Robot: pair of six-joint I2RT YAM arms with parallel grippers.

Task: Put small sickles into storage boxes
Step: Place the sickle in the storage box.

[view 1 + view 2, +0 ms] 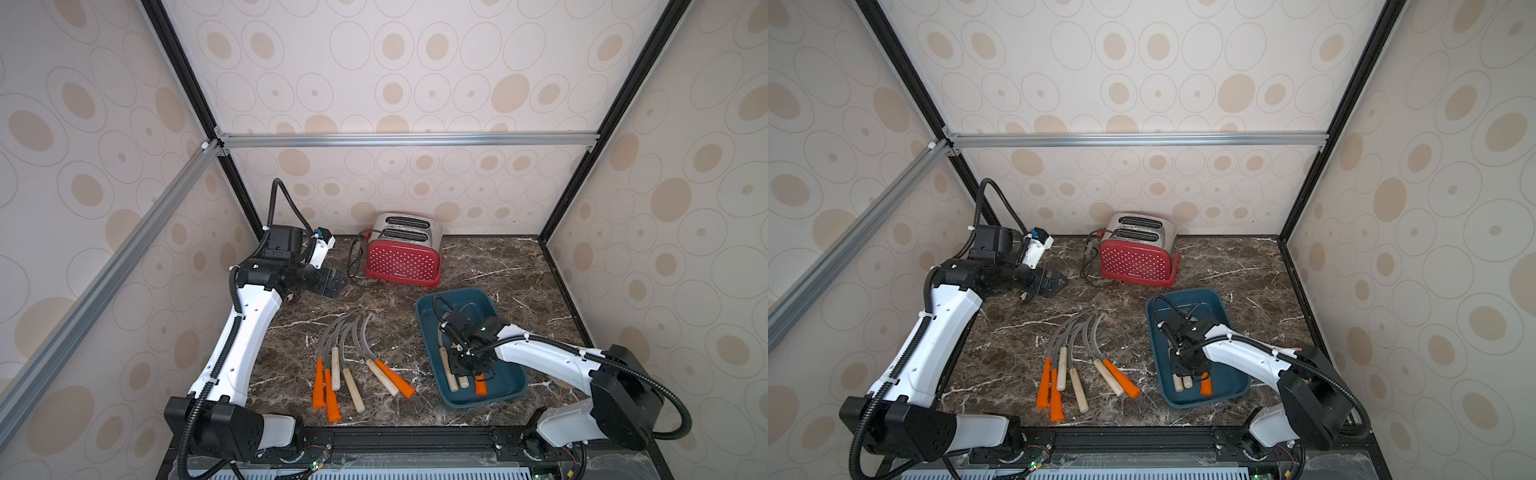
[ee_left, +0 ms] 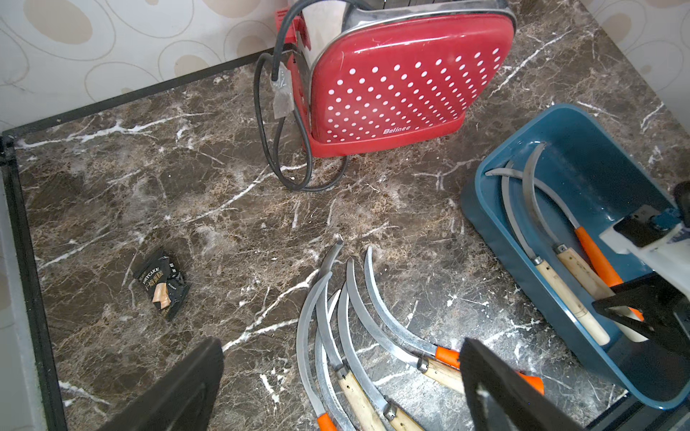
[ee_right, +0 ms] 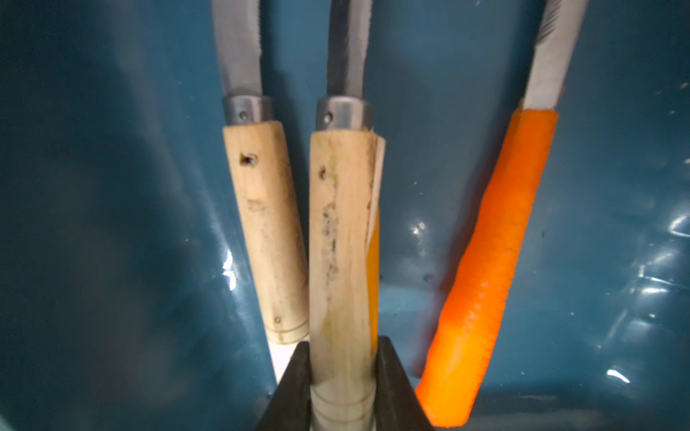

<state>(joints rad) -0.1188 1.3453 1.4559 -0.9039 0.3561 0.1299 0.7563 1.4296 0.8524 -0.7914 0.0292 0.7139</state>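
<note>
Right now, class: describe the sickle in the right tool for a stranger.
Find the blue tray near the red toaster. Of its three sickles, take the middle one. Unlike its wooden neighbour and orange neighbour, its handle is pinched in the right tool.

So the table (image 1: 478, 266) is a dark brown marble-look top with white veins. A red polka-dot toaster (image 1: 402, 254) sits at the back, with its black cord (image 1: 354, 262) looped loose beside it. Toward the front, six sickles (image 1: 353, 357) lie bunched together straight on the top (three orange handles, three wooden), blades curving toward the toaster. Off to their side sits a teal tray (image 1: 473, 299). There's also a little black snack packet (image 2: 162, 289) lying by itself.
</note>
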